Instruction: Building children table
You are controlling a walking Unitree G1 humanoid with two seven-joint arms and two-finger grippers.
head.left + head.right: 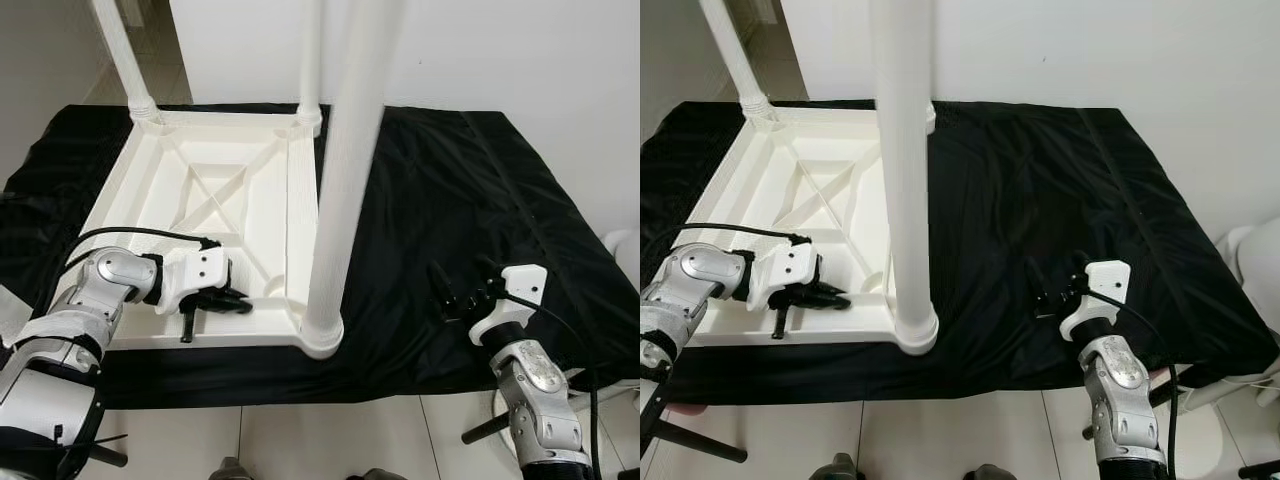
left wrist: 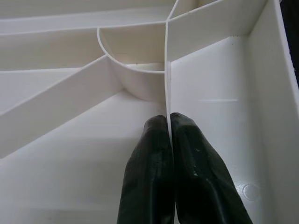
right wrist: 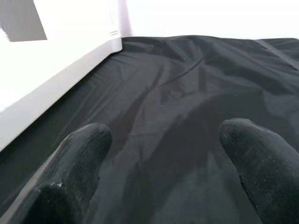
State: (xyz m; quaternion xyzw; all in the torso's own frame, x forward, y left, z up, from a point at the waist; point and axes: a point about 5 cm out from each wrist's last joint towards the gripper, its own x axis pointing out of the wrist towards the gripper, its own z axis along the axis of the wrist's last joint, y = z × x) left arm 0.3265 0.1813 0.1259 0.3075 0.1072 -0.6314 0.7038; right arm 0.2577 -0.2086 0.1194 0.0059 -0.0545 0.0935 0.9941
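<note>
On the black cloth [image 1: 450, 210], toward its left edge, the white children table [image 1: 215, 215] lies upside down, its ribbed underside facing up. Four legs stand upright in corner sockets: the near leg [image 1: 345, 170] at the near right corner, the far left leg [image 1: 120, 50] and the far right leg [image 1: 310, 55] at the far corners. The near left corner socket appears filled too, so the build is judged to have all its legs.

The left pincer [image 1: 222, 298] sits inside the frame near its front edge, fingers [image 2: 154, 172] pressed together on a thin vertical rib [image 2: 167, 79] beside a curved socket wall, probably to steady the frame.

The right pincer [image 1: 1055, 285] hovers over bare cloth, well apart from the table, fingers [image 3: 81, 154] spread and holding nothing.
</note>
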